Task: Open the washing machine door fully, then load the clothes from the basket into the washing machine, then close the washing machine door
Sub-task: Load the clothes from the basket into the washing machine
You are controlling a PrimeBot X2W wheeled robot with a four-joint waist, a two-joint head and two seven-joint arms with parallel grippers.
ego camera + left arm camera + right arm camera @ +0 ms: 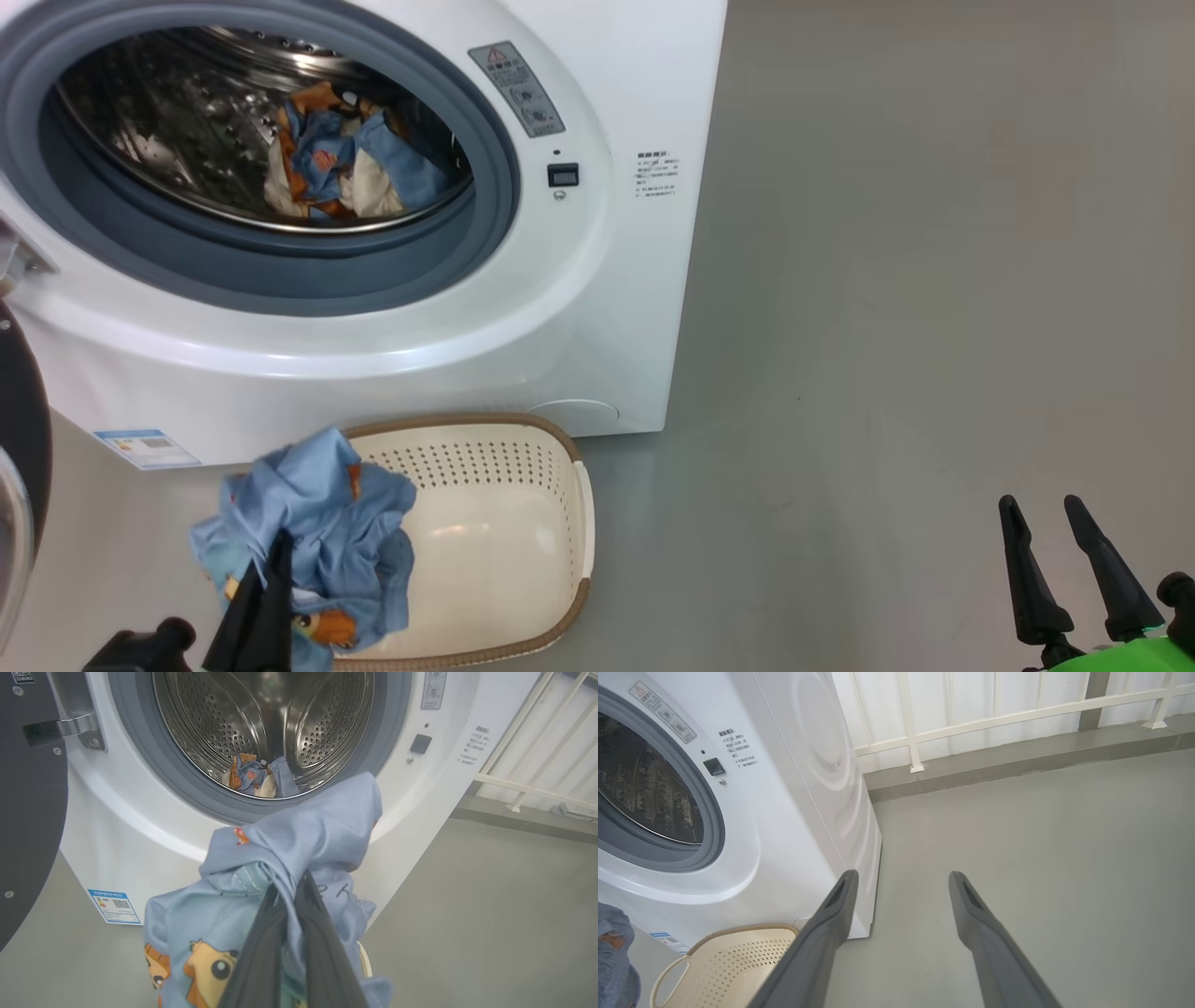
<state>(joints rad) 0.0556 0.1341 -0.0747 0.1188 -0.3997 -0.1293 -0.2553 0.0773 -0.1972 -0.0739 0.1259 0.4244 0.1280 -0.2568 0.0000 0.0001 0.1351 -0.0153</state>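
Currently, item by item.

Left gripper: low at the left, arm reaching forward. Its fingers are pressed together on a blue garment, which hangs bunched above the left end of the basket, in front of the washer. In the left wrist view the fingers point toward the drum mouth, with cloth draped over their tips.

Right gripper: low at the right, well apart from the washer. Its fingers are spread wide over the grey floor, gripping nothing.

Door: swung open at the left.

Drum: clothes in blue, orange and cream lie at its bottom.

Basket: on the floor, just before the washer.
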